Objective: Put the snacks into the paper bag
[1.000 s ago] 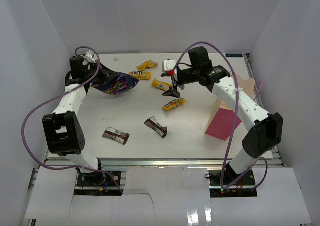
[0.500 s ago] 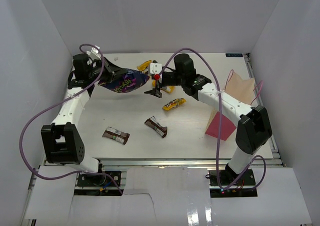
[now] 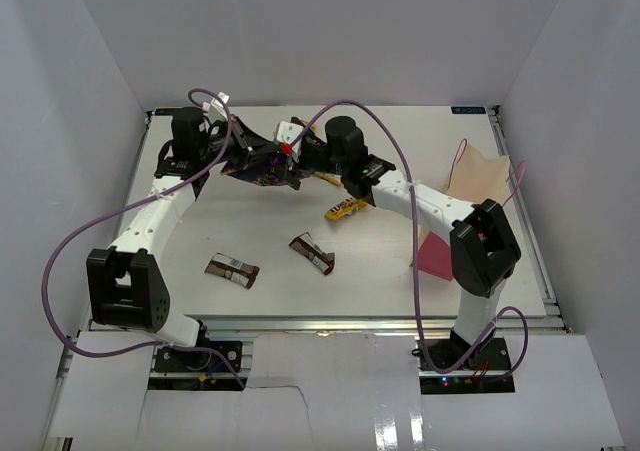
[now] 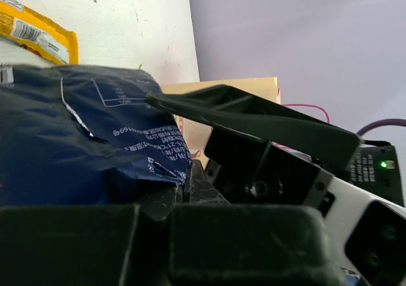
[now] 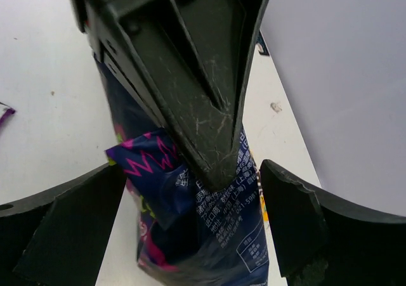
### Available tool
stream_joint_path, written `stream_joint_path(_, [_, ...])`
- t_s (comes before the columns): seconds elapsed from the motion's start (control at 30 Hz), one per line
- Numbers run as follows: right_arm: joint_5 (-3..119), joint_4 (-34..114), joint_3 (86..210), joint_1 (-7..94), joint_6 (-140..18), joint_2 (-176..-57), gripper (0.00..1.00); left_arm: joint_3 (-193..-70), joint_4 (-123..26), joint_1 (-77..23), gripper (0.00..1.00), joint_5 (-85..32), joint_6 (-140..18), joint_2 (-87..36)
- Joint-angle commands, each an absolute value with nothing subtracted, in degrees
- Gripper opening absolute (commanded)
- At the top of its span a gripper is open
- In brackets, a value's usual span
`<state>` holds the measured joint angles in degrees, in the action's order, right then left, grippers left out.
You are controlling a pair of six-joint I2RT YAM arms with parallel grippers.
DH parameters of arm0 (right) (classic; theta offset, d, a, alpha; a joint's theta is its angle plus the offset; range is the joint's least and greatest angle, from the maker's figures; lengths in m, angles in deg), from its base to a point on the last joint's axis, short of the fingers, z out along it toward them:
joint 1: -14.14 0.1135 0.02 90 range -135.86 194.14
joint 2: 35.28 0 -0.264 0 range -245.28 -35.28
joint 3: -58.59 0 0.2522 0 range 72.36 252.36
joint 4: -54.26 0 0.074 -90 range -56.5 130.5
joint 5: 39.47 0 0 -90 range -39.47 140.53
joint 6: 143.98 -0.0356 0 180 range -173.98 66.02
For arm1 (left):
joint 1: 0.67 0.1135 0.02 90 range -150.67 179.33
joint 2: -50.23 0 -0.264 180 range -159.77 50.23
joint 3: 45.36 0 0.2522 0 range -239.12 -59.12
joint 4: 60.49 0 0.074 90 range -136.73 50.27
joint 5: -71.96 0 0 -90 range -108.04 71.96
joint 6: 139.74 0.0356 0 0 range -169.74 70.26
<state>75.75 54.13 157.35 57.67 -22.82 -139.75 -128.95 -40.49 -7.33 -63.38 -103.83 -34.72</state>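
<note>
The left gripper (image 3: 243, 154) is clamped on one end of the dark blue-purple crinkly bag (image 5: 203, 235), holding it off the counter (image 3: 200, 231) in the upper left of the top view. The right gripper (image 3: 283, 168) meets it there with its jaws spread wide, one on either side of the bag's free end and not yet pinching it.

This looks like a handover between the arms. Next, the right gripper should close firmly on the slippery foil before the left lets go, then carry the bag to the paper bag (image 3: 440, 256) at the right of the frame, well apart.

Several yellow packs (image 3: 347, 208) and two brown bars (image 3: 232, 269) lie on the counter, not yet bagged.
</note>
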Motion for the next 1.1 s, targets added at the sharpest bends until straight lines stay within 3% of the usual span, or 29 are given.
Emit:
stream_joint_path(0.0, [71.1,56.9,159.5,57.7,-23.6,-140.7,0.91,-130.0,-48.3,-8.2,0.0,-64.9,-105.3,-28.7])
stream_joint_path(0.23, [66.4,57.6,157.1,57.7,-21.3,-140.8,0.99,-129.8,-49.3,-8.9,0.0,-65.3,-106.9,-27.6])
stream_joint_path(0.3, [66.8,57.5,156.6,57.6,-21.3,-140.6,0.91,-129.7,-49.4,-9.0,0.0,-65.7,-107.1,-27.3])
stream_joint_path(0.4, [69.2,57.6,155.6,57.4,-21.3,-139.8,0.69,-129.4,-49.4,-9.1,0.0,-65.9,-107.4,-26.7])
stream_joint_path(0.5, [72.1,56.9,155.1,57.4,-21.3,-138.8,0.47,-129.0,-49.5,-9.0,0.0,-66.0,-107.8,-26.2])
stream_joint_path(0.53, [73.3,56.6,155.1,57.3,-21.4,-138.6,0.34,-128.9,-49.6,-9.1,0.0,-65.9,-108.0,-26.1])
stream_joint_path(0.57, [73.7,56.4,155.0,57.4,-21.5,-138.3,0.27,-128.9,-49.7,-9.1,0.0,-66.0,-108.1,-26.0])
stream_joint_path(0.67, [74.7,56.2,154.6,57.4,-21.5,-137.6,0.16,-128.6,-50.0,-9.1,0.0,-65.9,-108.5,-25.6])
stream_joint_path(0.73, [74.9,56.2,154.5,57.3,-21.8,-137.2,0.13,-128.4,-50.1,-9.0,0.06,-65.8,-108.6,-25.4])
stream_joint_path(0.8, [74.9,56.2,154.4,57.3,-22.1,-137.0,0.09,-128.0,-50.2,-9.0,0.23,-65.8,-108.8,-25.1])
stream_joint_path(0.83, [74.8,56.2,154.4,57.2,-22.5,-136.7,0.08,-127.7,-50.2,-9.0,0.37,-65.8,-108.9,-24.8])
stream_joint_path(0.97, [74.5,56.2,154.4,56.9,-23.8,-136.0,0.08,-127.2,-49.7,-9.1,0.64,-66.2,-108.6,-23.6])
stream_joint_path(1.07, [74.6,55.7,154.9,56.2,-25.5,-135.3,0.08,-128.6,-47.2,-9.1,0.72,-66.2,-107.0,-22.3])
